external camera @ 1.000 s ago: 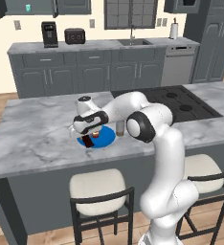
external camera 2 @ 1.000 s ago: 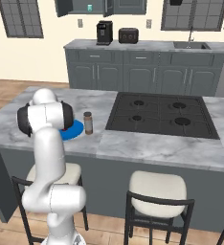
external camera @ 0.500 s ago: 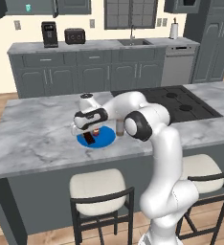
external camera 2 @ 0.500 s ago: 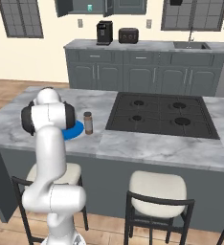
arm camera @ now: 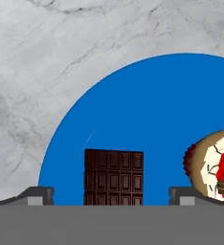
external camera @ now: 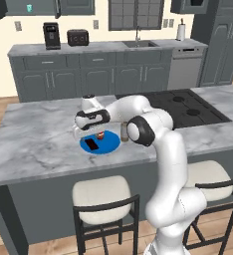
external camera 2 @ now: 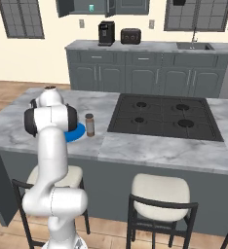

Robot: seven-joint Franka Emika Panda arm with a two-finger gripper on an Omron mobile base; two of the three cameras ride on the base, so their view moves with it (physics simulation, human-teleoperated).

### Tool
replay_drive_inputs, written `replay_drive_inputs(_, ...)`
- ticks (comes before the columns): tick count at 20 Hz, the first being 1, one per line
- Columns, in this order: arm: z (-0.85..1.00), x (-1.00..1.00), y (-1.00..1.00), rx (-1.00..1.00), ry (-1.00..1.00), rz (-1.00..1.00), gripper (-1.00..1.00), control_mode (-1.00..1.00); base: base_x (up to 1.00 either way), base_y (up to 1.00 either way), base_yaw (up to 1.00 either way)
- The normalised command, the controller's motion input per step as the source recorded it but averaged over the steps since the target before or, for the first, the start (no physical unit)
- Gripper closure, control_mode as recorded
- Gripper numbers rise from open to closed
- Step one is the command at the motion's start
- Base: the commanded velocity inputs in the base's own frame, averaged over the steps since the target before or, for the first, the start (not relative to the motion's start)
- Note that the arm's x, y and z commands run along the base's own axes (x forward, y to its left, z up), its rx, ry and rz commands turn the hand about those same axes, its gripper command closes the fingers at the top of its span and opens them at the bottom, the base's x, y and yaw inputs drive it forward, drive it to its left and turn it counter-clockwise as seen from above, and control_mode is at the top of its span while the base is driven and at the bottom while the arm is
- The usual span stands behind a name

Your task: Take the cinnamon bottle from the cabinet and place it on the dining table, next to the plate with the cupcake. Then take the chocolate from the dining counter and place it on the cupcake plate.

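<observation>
**Both placements look done**

Cinnamon bottle (external camera 2: 90, 125) upright on the marble counter (external camera: 34, 144), just beside the blue plate (external camera: 110, 145). Chocolate (arm camera: 113, 177) flat on the plate, next to the cupcake (arm camera: 213, 165), apart from it. Claw (arm camera: 111, 195) spread wide over the bar, fingertips (arm camera: 37, 195) either side, gripping nothing. By the look of it, nothing left but lifting clear.
</observation>
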Motion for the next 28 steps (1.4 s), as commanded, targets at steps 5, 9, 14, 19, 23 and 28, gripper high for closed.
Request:
replay_drive_inputs(5,0.31,-0.08,0.02,0.04,0.08,0.0,-1.0,-1.0,0.0,0.0,0.0)
replay_drive_inputs(9,0.35,-0.41,0.01,0.01,0.0,0.0,-1.0,-1.0,0.0,0.0,0.0)
replay_drive_inputs(14,0.29,-0.49,0.0,-0.01,0.0,0.0,-1.0,-1.0,0.0,0.0,0.0)
replay_drive_inputs(19,0.23,-0.72,0.0,0.0,0.0,0.0,-1.0,-1.0,0.0,0.0,0.0)
replay_drive_inputs(23,0.08,-0.89,0.0,0.0,-0.1,0.0,-1.0,-1.0,0.0,0.0,0.0)
replay_drive_inputs(28,0.0,-0.94,0.0,0.0,-0.22,0.0,-1.0,-1.0,0.0,0.0,0.0)
